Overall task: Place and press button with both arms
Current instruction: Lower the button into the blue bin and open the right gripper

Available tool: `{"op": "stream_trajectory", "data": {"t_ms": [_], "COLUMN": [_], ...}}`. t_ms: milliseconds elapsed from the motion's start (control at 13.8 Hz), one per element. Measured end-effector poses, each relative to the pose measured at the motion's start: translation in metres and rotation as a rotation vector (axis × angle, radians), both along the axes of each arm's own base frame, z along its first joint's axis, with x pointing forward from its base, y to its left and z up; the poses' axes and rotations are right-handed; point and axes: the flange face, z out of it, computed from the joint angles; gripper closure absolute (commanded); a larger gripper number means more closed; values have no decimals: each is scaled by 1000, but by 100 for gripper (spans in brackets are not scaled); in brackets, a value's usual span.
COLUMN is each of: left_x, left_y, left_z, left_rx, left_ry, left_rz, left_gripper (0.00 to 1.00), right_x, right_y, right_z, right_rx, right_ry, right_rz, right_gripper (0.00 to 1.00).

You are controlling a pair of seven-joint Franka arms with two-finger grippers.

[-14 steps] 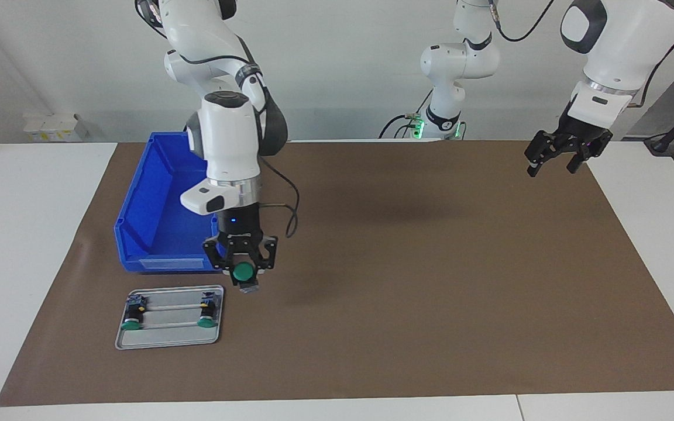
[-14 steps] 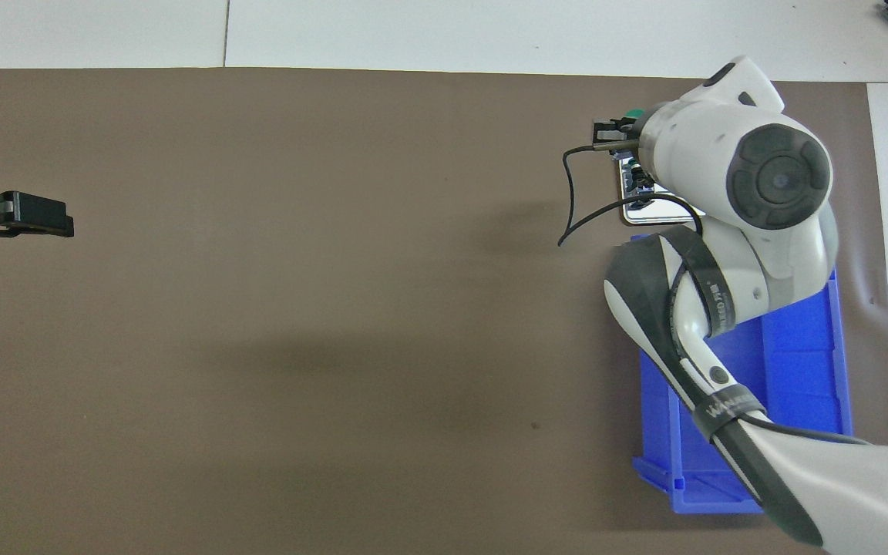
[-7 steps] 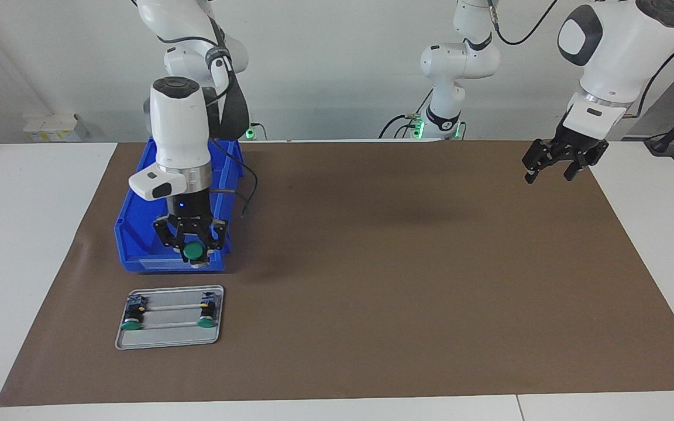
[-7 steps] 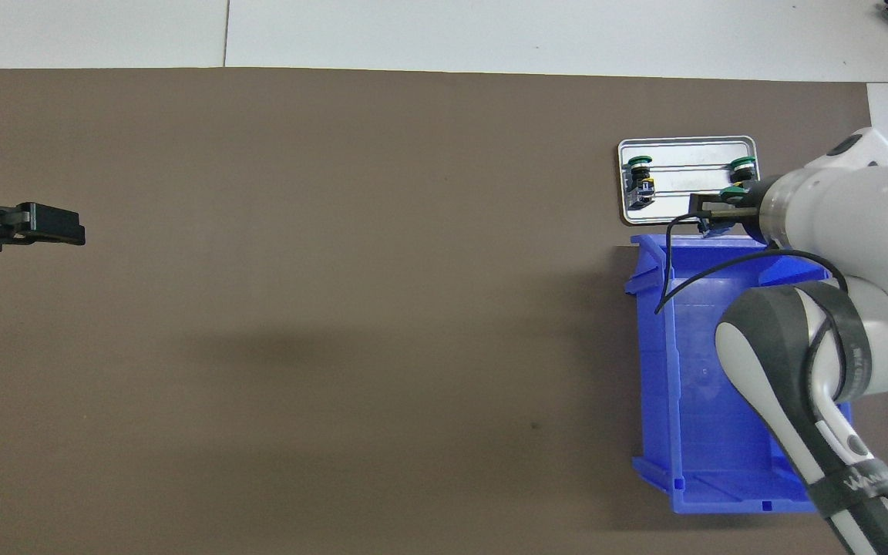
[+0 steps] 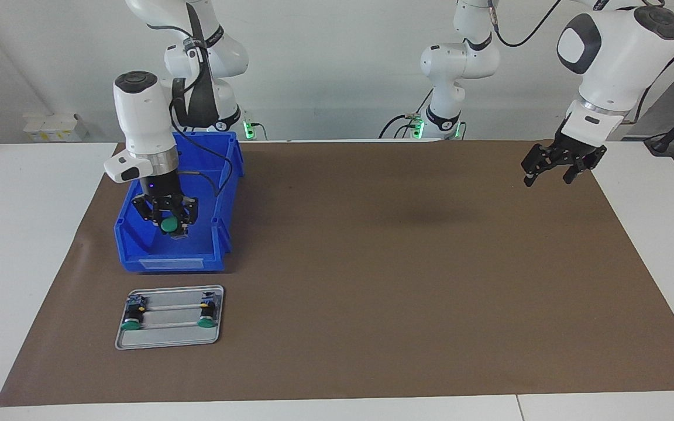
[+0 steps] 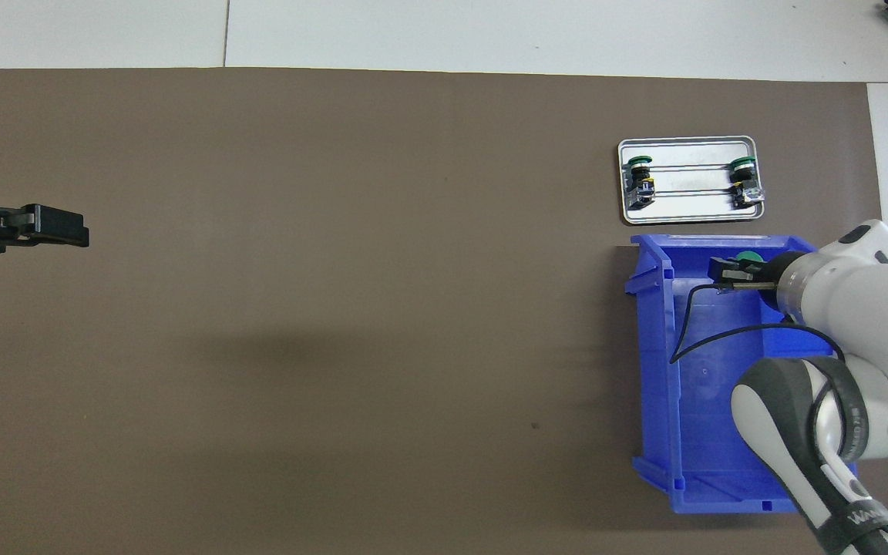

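the right tool (image 5: 168, 225) grips a green-capped button (image 5: 168, 224) between its fingertips, cap turned toward the facing camera, and hangs inside the blue bin (image 5: 138, 257) at the right arm's end of the worktop (image 5: 372, 280). from overhead the same tool (image 6: 731, 274) shows over the end of the bin (image 6: 691, 432) farthest from the robots, the button's green cap (image 6: 748, 258) just visible. a second ago it held the button above the brown mat beside the bin's corner; it has since swung across and over the bin. two more buttons (image 5: 132, 318) (image 5: 208, 314) lie on the metal tray (image 5: 167, 342) just beside the bin, farther from the robots, unmoved. the left tool (image 5: 550, 165) waits in the air, fingers spread wide and holding nothing, over the mat's edge at the left arm's end.
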Motion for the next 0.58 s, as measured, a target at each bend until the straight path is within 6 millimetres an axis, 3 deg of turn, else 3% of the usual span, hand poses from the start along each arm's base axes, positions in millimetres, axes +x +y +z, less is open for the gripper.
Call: {"op": "stream_trajectory", "data": {"t_ms": [289,578], "left_x": [-1,-2], "left_y": [-10,-8], "left_z": [1,0], "left_rx": [2,2], "left_ry": [0,5], "left_rz": [-18,-14], "left_gripper": [0,0], "right_x": [-28,-43], "right_y": [-5,-8], "right_z": [-44,-62], "right_rx": [15,21], "right_ry": [-10,-6], "right_rz": [-4,-9], "right_gripper": [100,100]}}
